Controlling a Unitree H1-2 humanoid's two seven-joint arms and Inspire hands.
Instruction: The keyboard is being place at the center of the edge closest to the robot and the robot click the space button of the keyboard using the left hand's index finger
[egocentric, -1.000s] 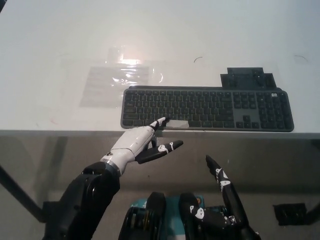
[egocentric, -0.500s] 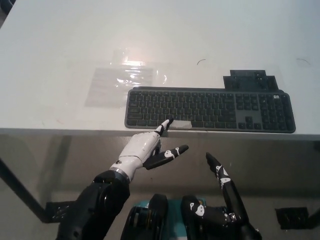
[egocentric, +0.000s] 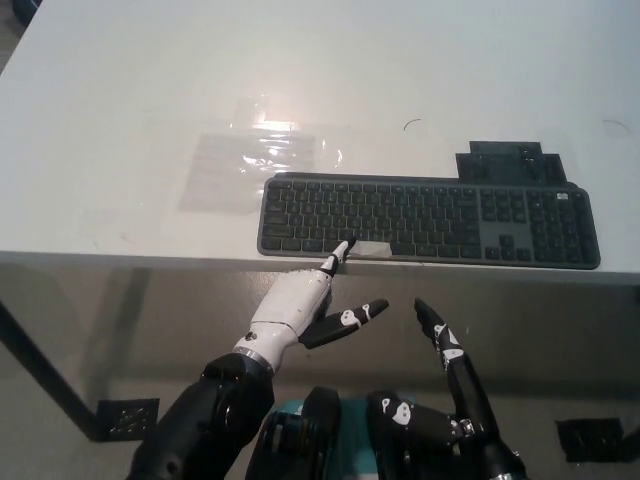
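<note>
A dark grey keyboard (egocentric: 430, 221) lies along the near edge of the white table (egocentric: 120, 120), right of its middle. Its space bar (egocentric: 368, 248) shows pale, as if taped. My white left hand (egocentric: 305, 305) reaches up from below the table edge, one finger stretched out with its tip at the left end of the space bar. The thumb stands out; the other fingers are curled under and hold nothing. My black right hand (egocentric: 450, 365) rests low at the bottom right, below the table, one finger pointing up.
A clear plastic sheet (egocentric: 255, 160) lies flat on the table left of and behind the keyboard. A dark flat piece (egocentric: 510, 160) sits just behind the keyboard's right part. A table leg (egocentric: 40, 370) runs at the lower left.
The whole picture has shifted slightly right and down, so the camera moved. My left hand has edged right along the table edge, keeping its fingertip at the space bar's left end.
</note>
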